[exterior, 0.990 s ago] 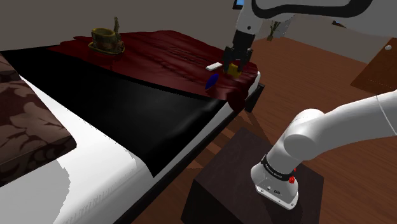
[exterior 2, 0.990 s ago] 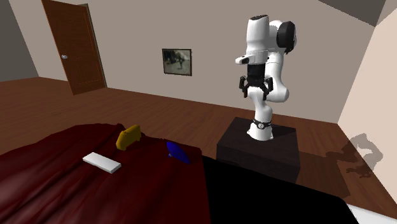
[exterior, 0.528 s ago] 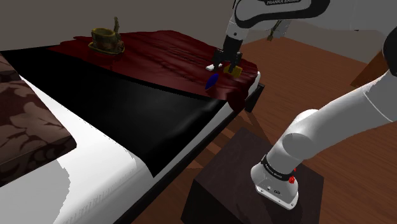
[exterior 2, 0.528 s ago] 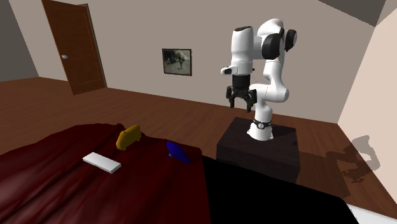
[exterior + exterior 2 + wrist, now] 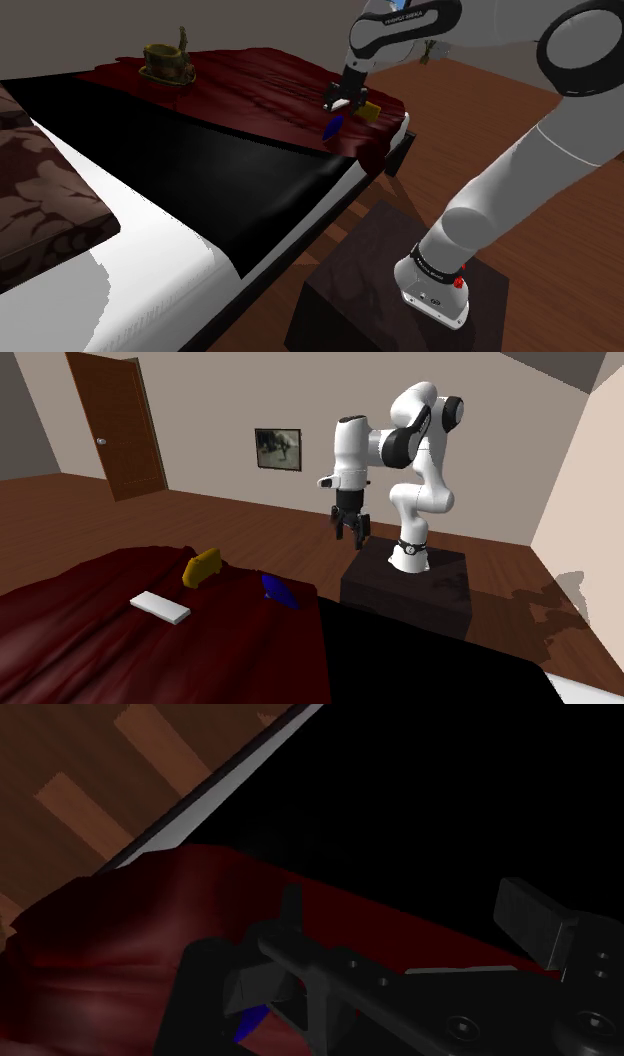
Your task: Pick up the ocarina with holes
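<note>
One lettered arm point(image 5: 405, 17), hand point(image 5: 343, 102) spread, blue ocarina point(image 5: 334, 127)

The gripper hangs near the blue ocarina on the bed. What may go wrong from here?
1. The open black gripper hangs clear of the blue ocarina; coming down off-centre, a finger might knock it aside.
2. A yellow block-like object and a flat white slab lie close by on the dark red blanket; the gripper could grasp the wrong one.

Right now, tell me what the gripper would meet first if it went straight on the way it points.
The gripper would most likely meet the dark red blanket, near its border with the black bed cover; depth is unclear. The blue ocarina lies beside that line.
</note>
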Controlling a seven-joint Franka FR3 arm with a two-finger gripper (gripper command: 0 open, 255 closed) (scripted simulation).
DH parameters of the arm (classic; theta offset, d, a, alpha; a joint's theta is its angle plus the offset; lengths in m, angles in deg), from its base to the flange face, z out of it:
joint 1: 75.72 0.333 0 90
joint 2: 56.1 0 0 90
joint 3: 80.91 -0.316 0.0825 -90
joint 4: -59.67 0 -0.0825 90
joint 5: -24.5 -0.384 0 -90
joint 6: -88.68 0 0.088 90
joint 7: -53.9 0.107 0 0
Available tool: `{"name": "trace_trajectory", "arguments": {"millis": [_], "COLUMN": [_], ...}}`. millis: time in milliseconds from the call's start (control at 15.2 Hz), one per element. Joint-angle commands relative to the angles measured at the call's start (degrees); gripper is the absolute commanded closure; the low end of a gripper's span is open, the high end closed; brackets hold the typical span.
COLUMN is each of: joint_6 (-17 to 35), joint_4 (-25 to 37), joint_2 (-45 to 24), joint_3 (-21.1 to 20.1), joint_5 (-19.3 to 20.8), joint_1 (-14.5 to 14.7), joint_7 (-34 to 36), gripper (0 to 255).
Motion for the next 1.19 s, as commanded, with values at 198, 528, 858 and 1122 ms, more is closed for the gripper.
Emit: {"name": "trace_trajectory", "arguments": {"millis": [198,528,858,1122], "joint_6": [5.1,8.8,11.2,12.3], "joint_4": [5.1,11.5,19.1,26.0], "joint_2": [-8.7,-17.5,-26.4,-33.5], "joint_3": [2.2,3.9,5.1,5.8], "joint_5": [-1.9,-4.7,-8.1,-10.8], "joint_1": [-1.8,-3.9,-6.5,-9.2], "joint_7": [0.7,1.2,1.7,2.4], "gripper": [0,0,0,0]}}
